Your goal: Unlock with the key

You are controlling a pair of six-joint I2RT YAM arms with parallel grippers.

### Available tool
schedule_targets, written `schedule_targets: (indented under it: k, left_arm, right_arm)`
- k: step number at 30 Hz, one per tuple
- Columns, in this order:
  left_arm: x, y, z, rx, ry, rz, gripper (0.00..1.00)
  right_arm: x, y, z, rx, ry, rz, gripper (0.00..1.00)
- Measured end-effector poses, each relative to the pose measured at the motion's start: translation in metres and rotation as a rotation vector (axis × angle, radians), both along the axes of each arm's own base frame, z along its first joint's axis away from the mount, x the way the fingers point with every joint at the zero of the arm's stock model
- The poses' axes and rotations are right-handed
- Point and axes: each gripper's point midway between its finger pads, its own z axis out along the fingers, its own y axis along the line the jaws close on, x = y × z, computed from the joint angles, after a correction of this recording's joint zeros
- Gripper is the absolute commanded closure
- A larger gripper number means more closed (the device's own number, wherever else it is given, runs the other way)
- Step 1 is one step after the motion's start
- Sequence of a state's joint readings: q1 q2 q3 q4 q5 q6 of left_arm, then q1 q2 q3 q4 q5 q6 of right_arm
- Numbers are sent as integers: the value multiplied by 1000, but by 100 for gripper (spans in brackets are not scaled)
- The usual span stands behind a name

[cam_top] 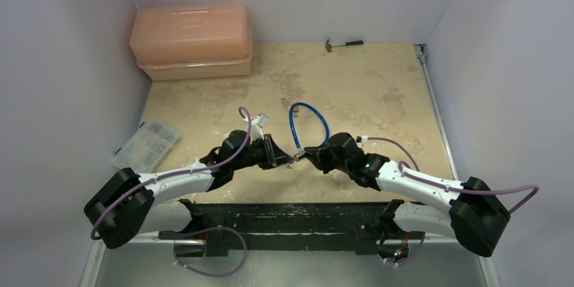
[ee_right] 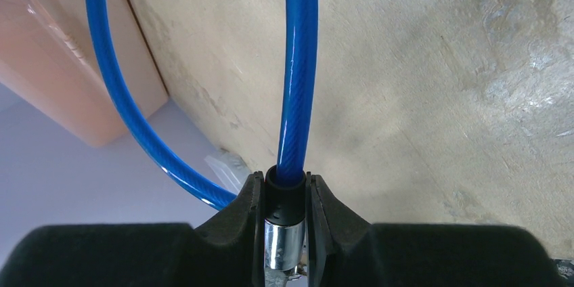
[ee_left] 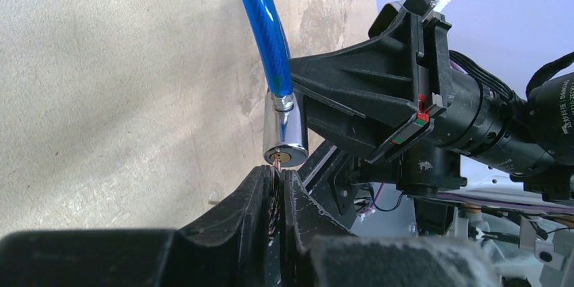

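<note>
A blue cable (cam_top: 308, 121) loops over the table and ends in a chrome lock cylinder (ee_left: 285, 131). My left gripper (ee_left: 280, 173) is shut on the key (ee_left: 277, 162), a thin metal blade. Its tip sits in the brass keyhole (ee_left: 282, 159) on the cylinder's end face, and most of the key is hidden between the fingers. My right gripper (ee_right: 284, 180) is shut on the same lock cylinder (ee_right: 284, 245), clamping its black collar and chrome body from the opposite side. In the top view the left gripper (cam_top: 288, 158) and right gripper (cam_top: 302, 156) meet tip to tip, low over the table's near middle.
A salmon plastic box (cam_top: 193, 40) stands at the back left. A small hammer (cam_top: 344, 44) lies at the back edge. A clear compartment case (cam_top: 145, 145) sits at the table's left edge. A small metal item (cam_top: 284, 102) lies beyond the cable loop.
</note>
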State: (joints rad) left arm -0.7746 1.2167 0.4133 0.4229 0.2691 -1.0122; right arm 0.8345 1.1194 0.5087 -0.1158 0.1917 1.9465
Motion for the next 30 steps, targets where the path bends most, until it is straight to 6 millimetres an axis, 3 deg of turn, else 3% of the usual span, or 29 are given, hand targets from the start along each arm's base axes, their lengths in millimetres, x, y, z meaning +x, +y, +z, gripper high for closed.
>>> schedule_targets:
  k: [5, 11, 13, 19, 30]
  left_arm:
    - [0, -1, 0, -1, 0, -3, 99]
    - [-2, 2, 3, 5, -16, -7, 71]
    - [-2, 4, 10, -2, -41, -4, 67]
    - [-1, 8, 31, -33, -94, 11, 68]
    - [-4, 13, 23, -2, -78, 19, 74]
  right_arm:
    - [0, -1, -1, -3, 2, -1, 100]
    - [-1, 0, 2, 5, -1, 4, 100]
    - [-2, 0, 4, 9, -6, 7, 100]
    - [-5, -2, 2, -2, 4, 8, 100]
    - [-8, -5, -2, -16, 17, 7, 100]
